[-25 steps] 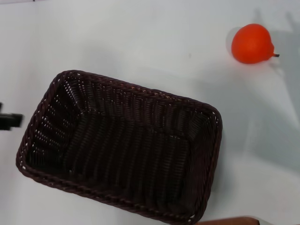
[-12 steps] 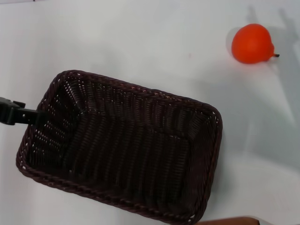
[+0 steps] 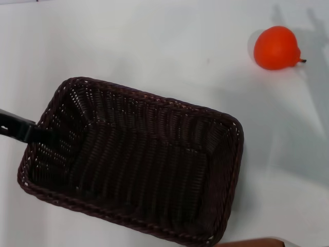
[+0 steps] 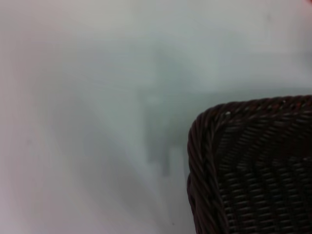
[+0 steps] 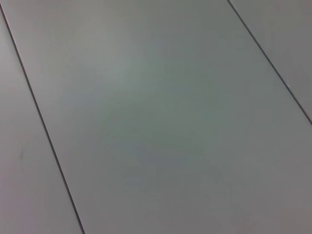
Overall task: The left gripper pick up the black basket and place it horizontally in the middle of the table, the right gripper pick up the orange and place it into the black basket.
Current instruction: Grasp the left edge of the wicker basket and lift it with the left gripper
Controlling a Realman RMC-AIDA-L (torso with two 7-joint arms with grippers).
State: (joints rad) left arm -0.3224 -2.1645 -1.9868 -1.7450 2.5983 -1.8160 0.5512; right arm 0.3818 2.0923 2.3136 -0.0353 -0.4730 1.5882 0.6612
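Note:
The black basket (image 3: 139,159) lies on the white table (image 3: 154,46), tilted, its long side running from upper left to lower right. Its corner also shows in the left wrist view (image 4: 253,165). The left gripper (image 3: 23,129) comes in from the left edge as a dark bar, and its tip reaches over the basket's left short rim. The orange (image 3: 276,48) sits on the table at the far right, well apart from the basket. The right gripper is out of view.
A brown edge (image 3: 252,242) shows at the bottom right, next to the basket's near corner. The right wrist view shows only a grey surface with thin dark lines (image 5: 39,122).
The left gripper has moved to the right, from the left edge of the view to the basket's left rim. The basket and the orange have not moved.

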